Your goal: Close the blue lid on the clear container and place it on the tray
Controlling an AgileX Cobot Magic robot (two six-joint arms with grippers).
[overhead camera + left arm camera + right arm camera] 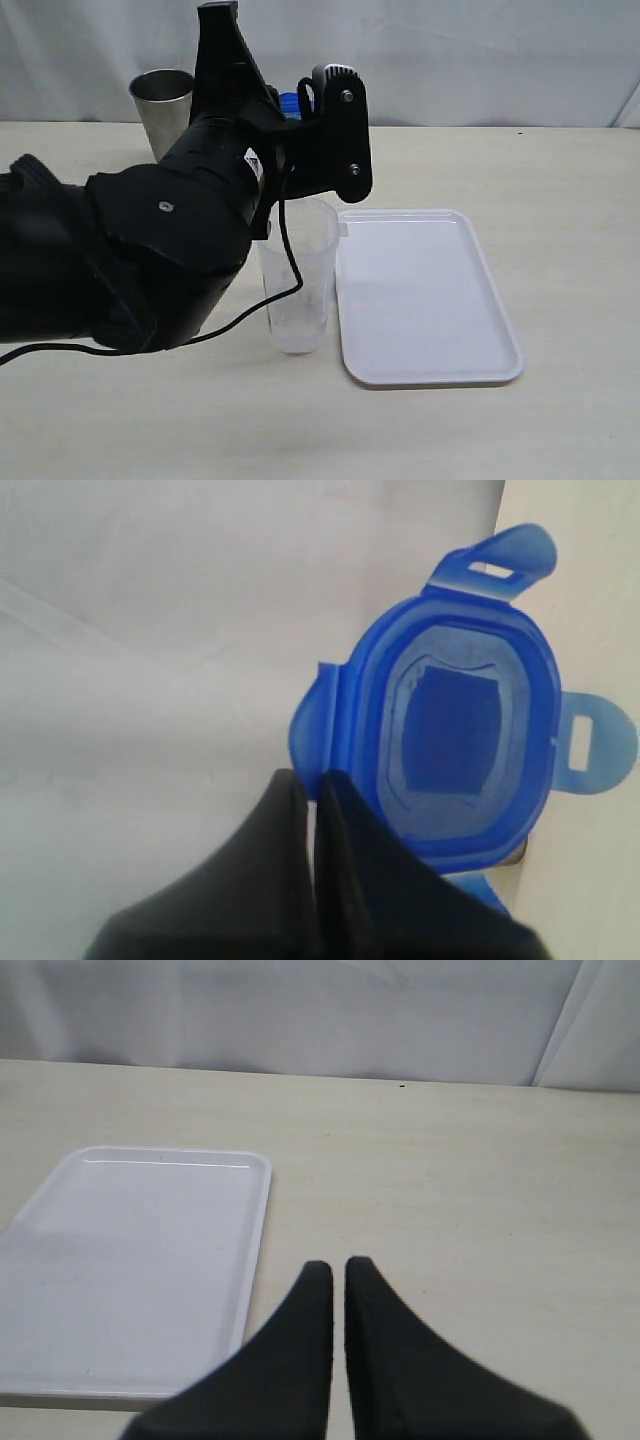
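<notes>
On the table: the clear container point(298, 285) stands upright with its mouth uncovered, just beside the white tray point(425, 300), on the tray's left in the exterior view. A steel cup point(160, 105) stands well behind, near the back edge.
Lid: the blue lid point(460, 730) is off the container, held on edge in the air (inner side towards the wrist camera). It sits higher than the container's rim, and in the exterior view only a sliver shows behind the black arm point(160, 250).
Left side: the left jaws are pinched together on one edge flap of the lid.
Right side: the right jaws are closed almost tip to tip, gripping nothing, over the table point(480, 1210) beside the tray's long edge.
</notes>
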